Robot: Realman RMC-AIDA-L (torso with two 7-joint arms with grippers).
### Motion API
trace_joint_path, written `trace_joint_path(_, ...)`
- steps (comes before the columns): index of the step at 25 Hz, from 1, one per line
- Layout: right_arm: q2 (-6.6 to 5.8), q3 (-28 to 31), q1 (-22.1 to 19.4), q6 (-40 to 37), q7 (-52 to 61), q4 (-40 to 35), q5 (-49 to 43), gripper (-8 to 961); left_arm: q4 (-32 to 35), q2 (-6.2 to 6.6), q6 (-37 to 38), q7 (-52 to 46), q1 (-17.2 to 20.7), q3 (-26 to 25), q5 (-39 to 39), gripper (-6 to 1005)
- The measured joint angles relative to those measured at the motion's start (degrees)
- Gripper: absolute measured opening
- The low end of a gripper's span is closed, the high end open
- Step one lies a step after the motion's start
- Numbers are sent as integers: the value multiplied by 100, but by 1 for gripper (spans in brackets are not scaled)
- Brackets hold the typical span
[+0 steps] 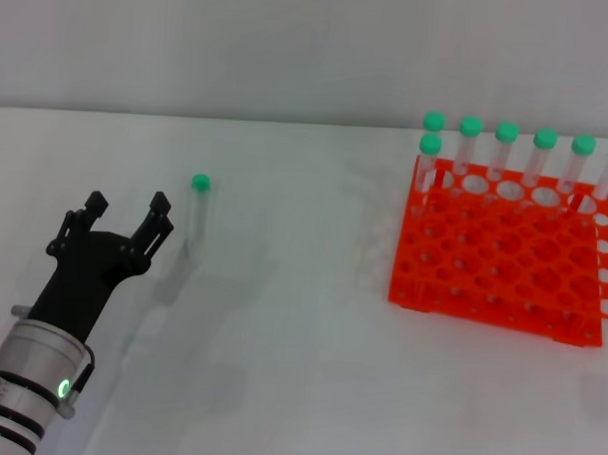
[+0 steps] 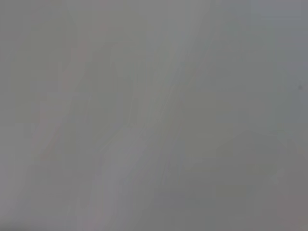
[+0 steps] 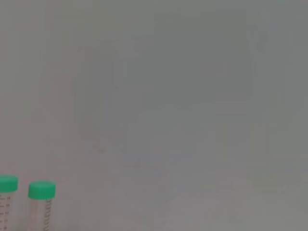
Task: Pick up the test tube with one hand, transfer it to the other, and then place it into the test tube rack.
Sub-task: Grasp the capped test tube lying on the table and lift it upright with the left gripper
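Note:
A clear test tube (image 1: 197, 216) with a green cap lies on the white table, left of centre, cap pointing away from me. My left gripper (image 1: 128, 216) is open, its black fingers spread, just left of the tube and apart from it. The orange test tube rack (image 1: 503, 252) stands at the right with several green-capped tubes upright in its back row. My right gripper is out of the head view. The right wrist view shows two green-capped tubes (image 3: 41, 204) at its edge. The left wrist view shows only plain grey surface.
The white table (image 1: 299, 367) stretches between the lying tube and the rack. A pale wall rises behind the table's far edge.

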Motion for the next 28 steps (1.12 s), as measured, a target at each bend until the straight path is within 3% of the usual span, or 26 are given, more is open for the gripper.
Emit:
trace_joint_path(5, 4, 16, -31, -59, 20, -1, 7, 848, 0, -6, 4, 8, 49, -16, -250, 864)
trace_joint_path(11, 5, 20, -55, -64, 190, -1, 16, 846, 52, -24, 166, -48, 373, -18, -1373, 865)
trace_joint_path(18, 4, 20, -39, -64, 245, -1, 16, 845, 31, -1, 237, -729, 508, -109, -1417, 864)
trace_joint_path(23, -9, 21, -63, -64, 248, -1, 14, 845, -198, 128, 242, -1852, 200, -326, -1157, 864)
trace_joint_path(28, -14, 21, -50, -57, 248, 0, 14, 842, -1353, 323, 205, -4043, -474, -292, -263, 864)
